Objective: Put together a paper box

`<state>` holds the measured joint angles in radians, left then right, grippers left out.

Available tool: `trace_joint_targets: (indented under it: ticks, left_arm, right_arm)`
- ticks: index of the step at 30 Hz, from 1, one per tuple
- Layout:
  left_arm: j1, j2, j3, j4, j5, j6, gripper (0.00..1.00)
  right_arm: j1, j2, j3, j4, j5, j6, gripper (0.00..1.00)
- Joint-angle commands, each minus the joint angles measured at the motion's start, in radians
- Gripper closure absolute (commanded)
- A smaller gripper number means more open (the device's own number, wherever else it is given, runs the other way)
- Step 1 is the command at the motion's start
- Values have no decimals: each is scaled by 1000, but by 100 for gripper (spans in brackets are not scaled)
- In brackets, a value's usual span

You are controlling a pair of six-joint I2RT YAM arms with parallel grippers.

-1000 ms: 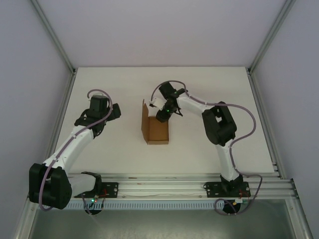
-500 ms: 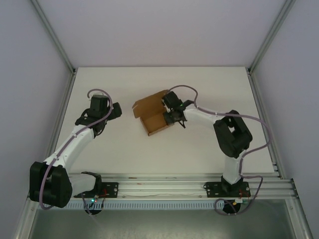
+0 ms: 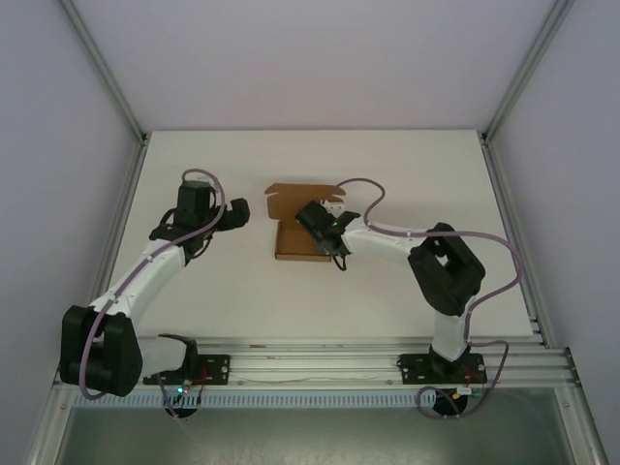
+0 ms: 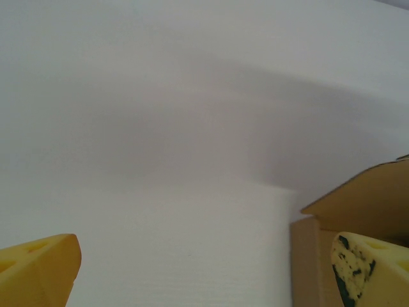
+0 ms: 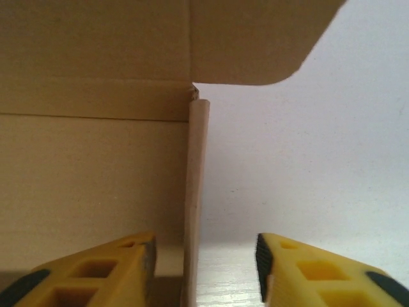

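The paper box (image 3: 294,242) is a low brown cardboard tray lying flat at the table's middle, its lid flap (image 3: 300,193) folded open toward the far side. My right gripper (image 3: 325,232) is at the box's right side wall. In the right wrist view the right gripper (image 5: 204,259) is open and straddles that upright wall (image 5: 196,192), one finger inside the box and the other outside over the table, with a gap on the outer side. My left gripper (image 3: 237,211) is wide open just left of the box, holding nothing. In the left wrist view a box corner (image 4: 358,204) sits by its right finger (image 4: 367,268).
The white table (image 3: 407,165) is bounded by aluminium frame posts and grey walls on both sides. A metal rail (image 3: 320,354) carrying both arm bases runs along the near edge.
The box turned clockwise, lid flap toward the back. My right gripper turned with it and opened. My left gripper edged toward the box.
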<state>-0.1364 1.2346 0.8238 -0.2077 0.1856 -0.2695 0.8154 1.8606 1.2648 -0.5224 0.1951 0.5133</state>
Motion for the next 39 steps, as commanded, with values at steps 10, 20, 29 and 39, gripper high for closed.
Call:
trace_joint_targets:
  ticks: [10, 20, 29, 39]
  left_arm:
    - [-3, 164, 201, -33, 510, 492, 0]
    - [-79, 440, 511, -316, 370, 728, 13]
    - [-115, 572, 653, -437, 296, 759, 54]
    - [-152, 551, 627, -388, 175, 695, 95]
  right_arm:
    - [-170, -241, 23, 101, -224, -625, 0]
    - [-264, -32, 338, -210, -432, -905, 15]
    - [-291, 61, 424, -308, -435, -908, 53]
    - [-291, 33, 402, -282, -428, -877, 89]
